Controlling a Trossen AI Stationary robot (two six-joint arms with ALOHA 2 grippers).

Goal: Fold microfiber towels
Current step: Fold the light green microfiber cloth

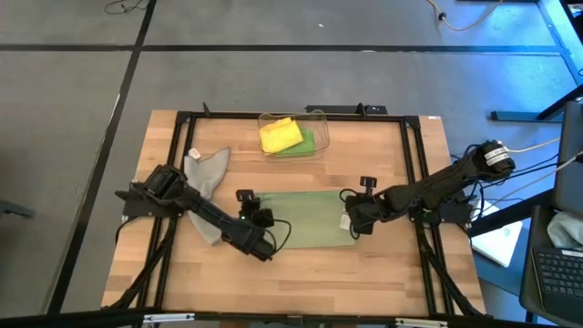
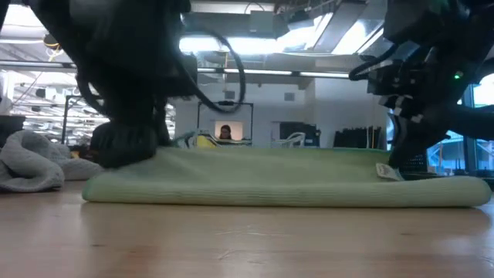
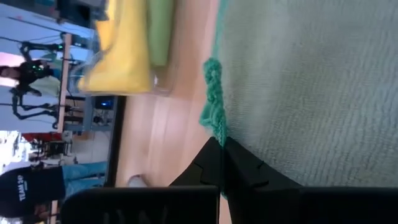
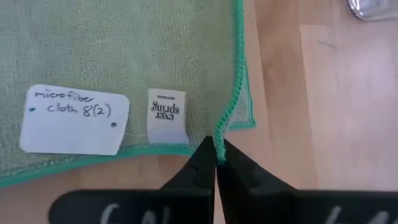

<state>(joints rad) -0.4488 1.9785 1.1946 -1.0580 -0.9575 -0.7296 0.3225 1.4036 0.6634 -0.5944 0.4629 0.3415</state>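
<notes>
At the middle of the table (image 1: 401,273), the sage towel (image 1: 305,219) looks already folded once into a long rectangle, and both arms work its short ends; the left gripper (image 1: 258,219) sits at the towel's left end with its fingers pressed together on the stitched hem (image 3: 213,102), and the right gripper (image 1: 353,221) sits at the right end, fingers pinched shut on the green edge just beside the brand tag (image 4: 166,116) and the handwritten label (image 4: 73,119); the low view shows the near fold of the cloth down on the wood and the held edge raised above it. The grey towel (image 1: 208,178) lies crumpled under the left arm, and the yellow towel (image 1: 279,134) rests on the green towel (image 1: 308,144) in the bin (image 1: 319,117) at the far edge. The step in hand appears to be laying the held edge down to finish the fold; to do it well, each pinch should catch both layers at the hem, not just the top one, since the right wrist view shows the lower layer's corner sticking out past the upper; the two ends should come down together and level, so the cloth does not skew; the carried end should land square on the opposite edge, hems matched, before either gripper lets go; a slow pull would keep the layers from sliding apart.
</notes>
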